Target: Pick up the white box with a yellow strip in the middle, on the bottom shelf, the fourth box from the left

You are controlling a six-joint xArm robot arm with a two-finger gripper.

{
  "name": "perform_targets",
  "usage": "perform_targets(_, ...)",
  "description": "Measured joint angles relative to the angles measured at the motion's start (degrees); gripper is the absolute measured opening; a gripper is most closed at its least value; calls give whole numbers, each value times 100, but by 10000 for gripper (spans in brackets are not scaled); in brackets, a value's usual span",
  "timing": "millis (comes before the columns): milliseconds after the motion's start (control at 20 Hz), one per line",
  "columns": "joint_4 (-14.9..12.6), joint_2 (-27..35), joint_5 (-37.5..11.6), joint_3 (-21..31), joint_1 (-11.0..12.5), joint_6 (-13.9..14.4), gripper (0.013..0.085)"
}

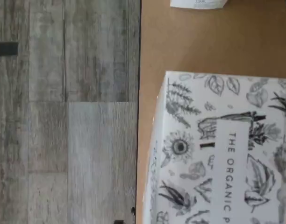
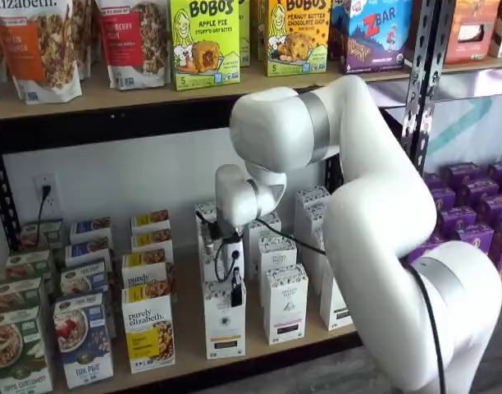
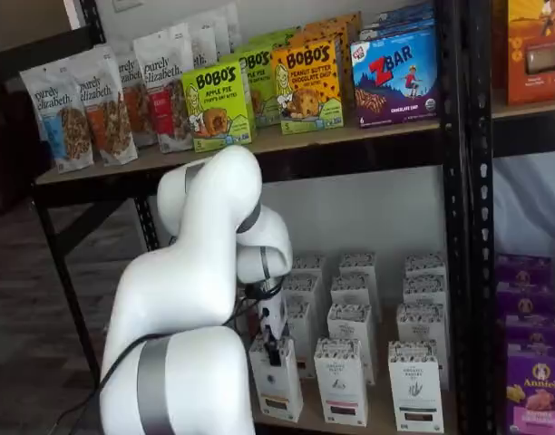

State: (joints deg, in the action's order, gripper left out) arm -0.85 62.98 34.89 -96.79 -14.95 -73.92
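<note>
Hanging over the front row of the bottom shelf, the gripper has its black fingers at the top of the white box; finger state cannot be told. Box stands upright at the shelf's front edge, just beside a like carton. Wrist view shows its patterned top against tan board.

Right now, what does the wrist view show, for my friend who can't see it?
A white box printed with black leaf and flower drawings and the words "THE ORGANIC" fills one corner, seen from above. It stands on a tan wooden shelf, with grey plank floor beyond the shelf's edge.
</note>
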Motion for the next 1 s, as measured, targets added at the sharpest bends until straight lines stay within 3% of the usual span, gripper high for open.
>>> perform_targets(1000,-236,458,-142,-406,-44,239,850)
